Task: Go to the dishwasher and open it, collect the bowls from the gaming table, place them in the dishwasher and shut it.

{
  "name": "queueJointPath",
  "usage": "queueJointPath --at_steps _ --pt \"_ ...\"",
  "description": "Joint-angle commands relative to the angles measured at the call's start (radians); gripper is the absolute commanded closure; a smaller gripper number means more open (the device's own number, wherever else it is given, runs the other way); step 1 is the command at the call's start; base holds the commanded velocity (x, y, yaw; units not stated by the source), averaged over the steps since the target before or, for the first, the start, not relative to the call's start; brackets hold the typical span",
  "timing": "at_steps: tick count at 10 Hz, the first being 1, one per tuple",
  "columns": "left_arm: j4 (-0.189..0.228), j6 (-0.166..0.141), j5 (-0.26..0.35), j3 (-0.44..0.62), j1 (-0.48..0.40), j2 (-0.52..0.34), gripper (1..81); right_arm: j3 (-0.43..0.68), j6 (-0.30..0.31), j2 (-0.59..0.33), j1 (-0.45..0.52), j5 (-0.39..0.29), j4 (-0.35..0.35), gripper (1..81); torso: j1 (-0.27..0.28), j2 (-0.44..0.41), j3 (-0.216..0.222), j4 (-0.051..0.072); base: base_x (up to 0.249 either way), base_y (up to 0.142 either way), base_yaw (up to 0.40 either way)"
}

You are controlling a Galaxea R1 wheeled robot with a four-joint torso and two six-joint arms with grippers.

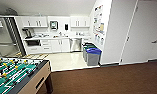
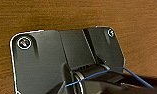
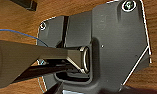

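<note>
The dishwasher [image 1: 75, 44] is the steel-grey panel under the kitchenette counter, at the far end of the room in the head view. Its front is shut. It stands to the right of the white cupboard doors [image 1: 60, 45]. The bowls are out of view. Both wrist views look down past the robot's dark plate at brown floor [image 2: 69, 15] [image 3: 9, 25]. A thin blue cable [image 2: 99, 73] runs across the left wrist hardware.
A table-football table [image 1: 39, 80] with a green field stands close at the lower left. Grey bins, one with a blue lid [image 1: 93, 56], line the white wall [image 1: 111, 37] right of the dishwasher. Brown carpet [image 1: 106, 80] leads to pale glossy kitchen floor [image 1: 66, 60].
</note>
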Motion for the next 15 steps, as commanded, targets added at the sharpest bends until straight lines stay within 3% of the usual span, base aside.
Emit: queueJointPath --at_steps 1,15 --pt "0.013 0.004 0.050 0.011 -0.051 -0.014 1.0 0.008 -0.005 -0.019 0.041 -0.055 0.006 1.0 0.000 0.000 0.000 0.000 0.254 0.000 0.000" --pt "0.013 0.003 0.047 0.011 -0.051 -0.020 1.0 -0.001 -0.004 -0.028 0.042 -0.049 0.009 1.0 0.000 0.000 0.000 0.000 0.254 0.000 0.000"
